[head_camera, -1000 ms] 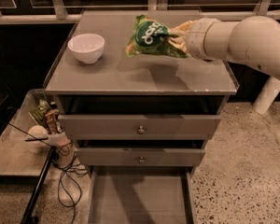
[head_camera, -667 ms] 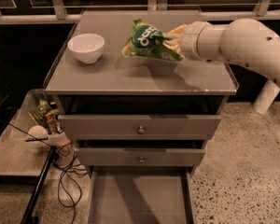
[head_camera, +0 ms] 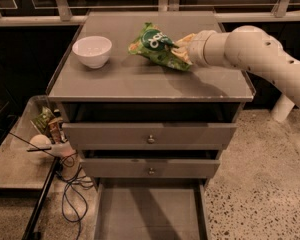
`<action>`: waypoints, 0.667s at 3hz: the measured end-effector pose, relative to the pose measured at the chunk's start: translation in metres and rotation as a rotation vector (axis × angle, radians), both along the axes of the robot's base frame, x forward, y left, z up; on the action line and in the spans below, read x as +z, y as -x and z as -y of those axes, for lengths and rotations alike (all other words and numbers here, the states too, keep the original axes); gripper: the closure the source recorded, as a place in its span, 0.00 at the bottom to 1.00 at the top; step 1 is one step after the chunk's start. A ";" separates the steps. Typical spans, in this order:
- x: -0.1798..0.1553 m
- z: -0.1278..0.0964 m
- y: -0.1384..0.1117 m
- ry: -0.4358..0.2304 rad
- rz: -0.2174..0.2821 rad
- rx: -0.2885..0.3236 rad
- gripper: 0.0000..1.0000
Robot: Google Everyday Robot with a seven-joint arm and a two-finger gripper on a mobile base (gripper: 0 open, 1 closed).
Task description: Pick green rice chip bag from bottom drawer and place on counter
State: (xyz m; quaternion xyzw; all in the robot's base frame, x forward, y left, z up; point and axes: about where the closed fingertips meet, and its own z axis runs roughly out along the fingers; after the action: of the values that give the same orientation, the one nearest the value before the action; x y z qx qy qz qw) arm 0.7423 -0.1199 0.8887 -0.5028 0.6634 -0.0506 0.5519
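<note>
You're looking at the gripper (head_camera: 184, 53) over the counter (head_camera: 140, 81), to the right of the white bowl (head_camera: 92, 50). The jaws are clamped on the right end of the green rice chip bag (head_camera: 157, 46). The tan fingers (head_camera: 186, 40) are pinched into the crinkled foil.

The bag sits between the bowl and the gripper, well apart from the bowl and tilted, with its top corner pointing up and toward the bowl. The logo faces you: a dark green round patch with white lowercase letters that reads as "dang", but the last letter is partly folded. No other print on the bag is legible.

The bag's low edge is at counter level, with a shadow right under it. You can't tell if it's touching or just above.

The arm (head_camera: 255, 54) comes in from the far right of the bowl, a white perforated shell at about the bowl's height.

Below the bowl are two knobbed drawers: the upper one (head_camera: 150, 133) and the lower one (head_camera: 150, 167), both slightly out. Under those is the bottom drawer (head_camera: 147, 211), pulled fully out, with its grey floor showing.

Down-left of the bowl is a side table (head_camera: 10, 164) with a small packet (head_camera: 41, 120) and cables (head_camera: 70, 196). None of the labels there are readable.
</note>
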 end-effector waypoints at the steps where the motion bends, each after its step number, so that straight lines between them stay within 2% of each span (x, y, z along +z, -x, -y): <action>1: -0.001 0.000 -0.001 -0.002 -0.002 -0.001 0.81; 2: -0.001 0.000 -0.001 -0.002 -0.002 -0.001 0.59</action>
State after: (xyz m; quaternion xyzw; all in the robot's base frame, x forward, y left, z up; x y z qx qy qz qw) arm 0.7433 -0.1201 0.8874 -0.5021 0.6643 -0.0498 0.5515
